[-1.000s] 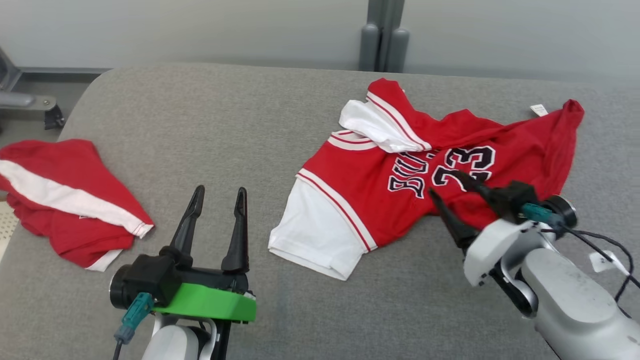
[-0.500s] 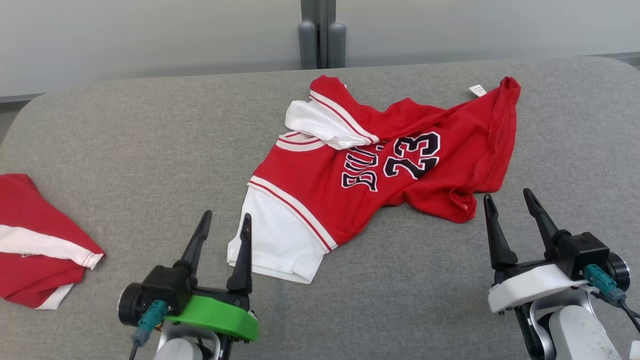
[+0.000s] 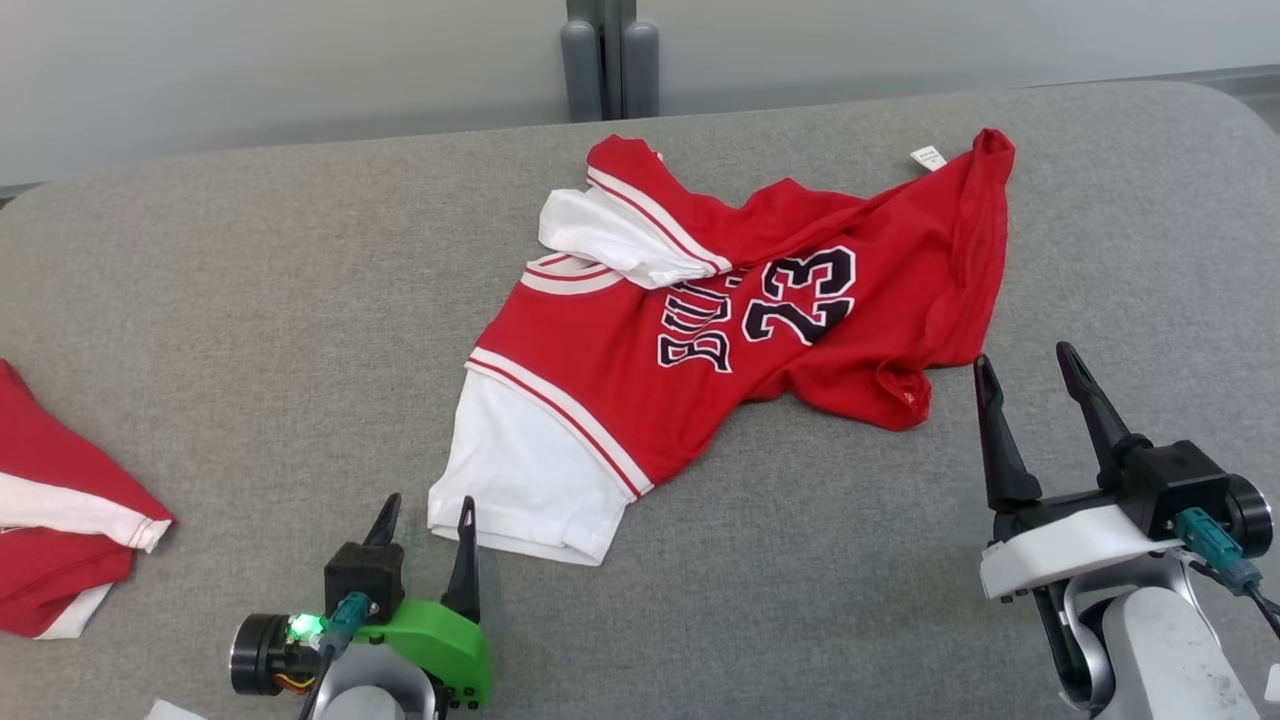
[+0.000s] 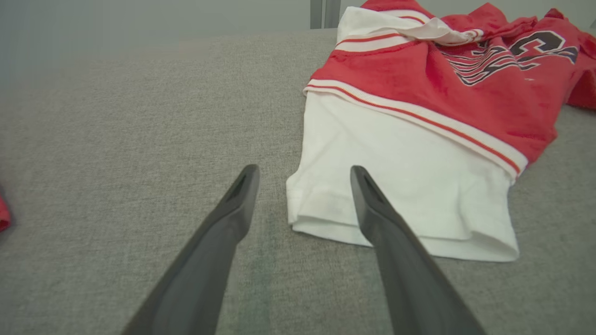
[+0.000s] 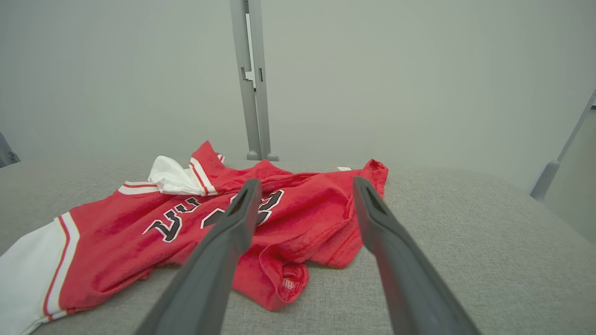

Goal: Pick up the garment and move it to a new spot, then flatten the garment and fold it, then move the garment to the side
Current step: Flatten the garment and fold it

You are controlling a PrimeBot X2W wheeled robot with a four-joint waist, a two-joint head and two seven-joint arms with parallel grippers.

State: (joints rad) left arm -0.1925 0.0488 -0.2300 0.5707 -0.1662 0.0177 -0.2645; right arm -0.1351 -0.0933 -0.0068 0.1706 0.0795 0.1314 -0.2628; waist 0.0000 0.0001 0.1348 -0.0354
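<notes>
Right now the red shirt (image 3: 720, 330) lies crumpled on the gray counter (image 3: 250, 300), about mid-width and toward the far edge, w/ the black "23" and lettering facing up. One white sleeve (image 3: 520, 480) spreads flat at the near-left end; the other sleeve (image 3: 610, 235) is flopped over onto the chest. The hem end bunches up on the right, w/ a small white tag (image 3: 928, 157) sticking out at the far corner. The left gripper (image 3: 430, 500) sits low by the near edge, fingers apart, nothing btwn them. In the left wrist view one finger (image 4: 372, 204) overlaps the near corner of the flat sleeve; can't tell if it touches the fabric. The right gripper (image 3: 1024, 354) is also spread and empty, just beside the bunched hem, not touching it. A second red-and-white cloth (image 3: 60, 540) lies at the counter's far left, well apart from the shirt. A gray post (image 3: 600, 60) stands behind the counter.
</notes>
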